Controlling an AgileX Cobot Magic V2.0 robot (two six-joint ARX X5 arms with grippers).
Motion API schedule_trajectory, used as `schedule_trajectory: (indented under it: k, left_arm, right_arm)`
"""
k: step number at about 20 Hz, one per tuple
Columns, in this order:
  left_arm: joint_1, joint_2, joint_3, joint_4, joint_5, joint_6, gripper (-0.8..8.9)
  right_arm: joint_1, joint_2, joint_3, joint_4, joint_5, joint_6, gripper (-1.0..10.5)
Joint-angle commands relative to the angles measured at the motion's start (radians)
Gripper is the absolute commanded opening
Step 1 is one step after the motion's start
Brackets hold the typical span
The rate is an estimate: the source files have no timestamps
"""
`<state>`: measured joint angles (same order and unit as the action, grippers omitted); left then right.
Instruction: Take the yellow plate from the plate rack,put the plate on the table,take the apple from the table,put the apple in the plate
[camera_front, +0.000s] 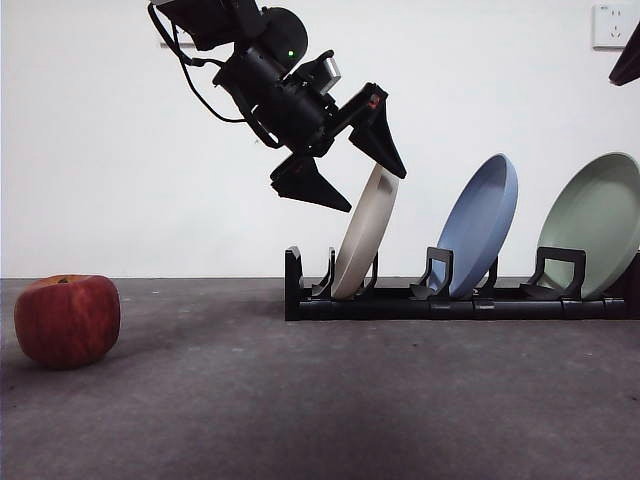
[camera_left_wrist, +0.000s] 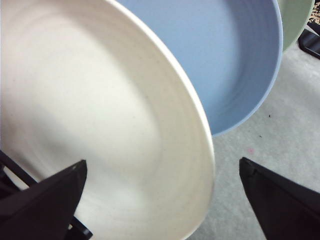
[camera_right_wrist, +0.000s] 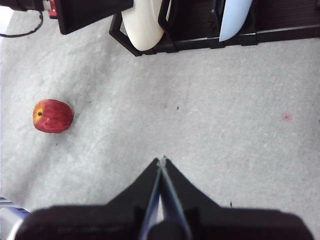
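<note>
I have left gripper (camera_front: 368, 175) at top rim of yellow plate (camera_front: 365, 235), jaws apart, straddling rim, not yet clamped. Plate stands tilted in end slot of plate rack (camera_front: 400, 300) on bench (camera_front: 300, 400). Plate looks stiff, matte, thin-edged, probably light; smooth rim could slip, so I'd pinch well over upper edge. Blue plate (camera_front: 480, 225) and green plate (camera_front: 595, 220) in next slots. Apple (camera_front: 67, 320) well apart: red, streaked, blocky. Right gripper (camera_right_wrist: 161, 162) waits, jaws together.

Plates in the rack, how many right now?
3, all upright in the plate rack: the yellow plate at the end nearest the apple, left gripper open around its rim; blue plate mid-rack; green plate farthest.
</note>
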<state>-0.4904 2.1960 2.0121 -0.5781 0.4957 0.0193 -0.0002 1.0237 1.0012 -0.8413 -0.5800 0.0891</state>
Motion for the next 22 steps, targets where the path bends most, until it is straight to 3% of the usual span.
schedule_trajectory:
  k: [1,4,6,10,13,22]
  left_arm:
    - [-0.002,0.009,-0.003,0.012,0.014,0.017,4.06]
    - [-0.011,0.013,-0.003,0.018,0.065,0.017,3.74]
    - [-0.018,0.013,-0.003,0.02,0.06,0.019,2.2]
    - [-0.019,0.013,-0.003,0.024,0.056,0.018,1.44]
    - [-0.022,0.013,-0.003,0.022,0.057,0.011,-0.1]
    - [-0.019,0.013,-0.003,0.023,0.055,0.011,-0.09]
  right_arm:
    - [0.001,0.002,0.004,0.002,0.013,-0.014,0.0]
    - [0.001,0.002,0.004,0.003,0.027,-0.018,0.0]
    - [0.001,0.002,0.004,0.001,0.039,-0.023,0.0]
    - [0.001,0.002,0.004,0.002,0.039,-0.023,0.0]
    - [0.001,0.002,0.004,0.002,0.039,-0.023,0.0]
    - [0.001,0.002,0.004,0.002,0.039,-0.022,0.0]
